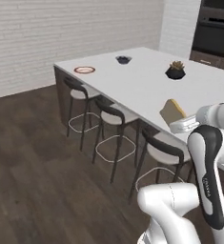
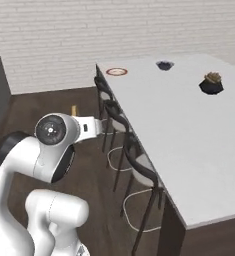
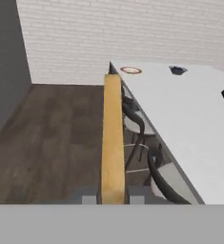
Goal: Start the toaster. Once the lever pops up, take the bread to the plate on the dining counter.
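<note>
The white two-finger gripper (image 1: pixel 180 125) is clenched on the flat square slice of pale tan bread (image 1: pixel 172 112), holding it on edge in the air beside the near long edge of the large white-topped dining counter with a dark brown base (image 1: pixel 147 81), above a row of dark-framed stools with pale seats (image 1: pixel 114 117). In the hand view the bread (image 3: pixel 113 138) rises edge-on between the fingertips (image 3: pixel 89 198). The round flat plate with an orange-red rim and pale centre (image 1: pixel 85 70) lies near the far corner of the counter, well apart from the bread. Further along the top stand a small dark bowl (image 1: pixel 123 59) and a dark pot with a brownish plant (image 1: pixel 175 70).
</note>
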